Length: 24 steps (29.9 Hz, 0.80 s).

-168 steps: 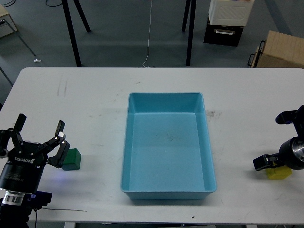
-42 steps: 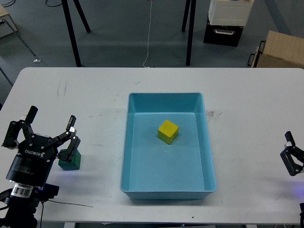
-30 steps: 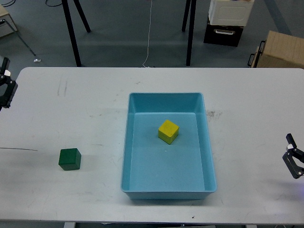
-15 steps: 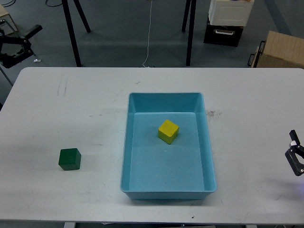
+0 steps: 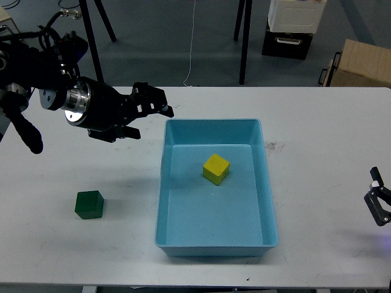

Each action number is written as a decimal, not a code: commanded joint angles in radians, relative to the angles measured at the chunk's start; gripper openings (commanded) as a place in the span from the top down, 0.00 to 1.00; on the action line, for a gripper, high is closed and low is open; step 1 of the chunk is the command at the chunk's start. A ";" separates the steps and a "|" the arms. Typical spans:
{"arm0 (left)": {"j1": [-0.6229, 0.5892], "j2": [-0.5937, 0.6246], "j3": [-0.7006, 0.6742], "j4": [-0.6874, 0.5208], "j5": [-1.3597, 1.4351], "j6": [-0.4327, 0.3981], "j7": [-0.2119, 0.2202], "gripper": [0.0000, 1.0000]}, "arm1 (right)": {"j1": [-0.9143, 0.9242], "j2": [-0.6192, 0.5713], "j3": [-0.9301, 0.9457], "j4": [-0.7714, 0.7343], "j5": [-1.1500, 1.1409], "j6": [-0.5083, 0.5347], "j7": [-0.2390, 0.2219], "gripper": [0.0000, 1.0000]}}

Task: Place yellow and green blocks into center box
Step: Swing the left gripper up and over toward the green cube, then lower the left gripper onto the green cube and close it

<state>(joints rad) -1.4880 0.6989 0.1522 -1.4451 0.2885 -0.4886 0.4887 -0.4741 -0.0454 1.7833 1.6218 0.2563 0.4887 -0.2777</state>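
Green block point(image 5: 90, 204) is seen alone on the white surface point(image 5: 324, 131), at about seven o'clock from the left pincer point(image 5: 149, 104), which hangs empty near the tray's far-left corner; its fingers are spread. A cube, no long axis is offered; its faces sit slightly askew. Yellow block point(image 5: 216, 169) lies inside the blue tray point(image 5: 212, 247). The right pincer point(image 5: 380, 204), barely visible, is well apart.

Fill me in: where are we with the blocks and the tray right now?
The yellow block already lies in the blue tray. The green block sits on the table left of the tray, touched by nothing. The left claw hangs empty above the table near the tray's far left corner; the right claw waits at the right edge.
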 commanded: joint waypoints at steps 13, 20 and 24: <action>0.029 0.059 0.360 -0.057 0.339 0.000 0.000 0.00 | 0.000 0.002 -0.013 -0.013 -0.003 0.000 -0.001 0.00; 0.221 0.088 0.236 0.002 0.474 0.000 0.000 0.00 | 0.000 0.001 -0.016 -0.011 -0.005 0.000 -0.003 0.00; 0.239 0.088 0.227 0.012 0.477 0.000 0.000 0.00 | 0.000 -0.001 -0.015 -0.011 -0.011 0.000 -0.005 0.00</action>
<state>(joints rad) -1.2615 0.7864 0.3854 -1.4389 0.7601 -0.4886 0.4882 -0.4737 -0.0438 1.7673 1.6093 0.2502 0.4887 -0.2819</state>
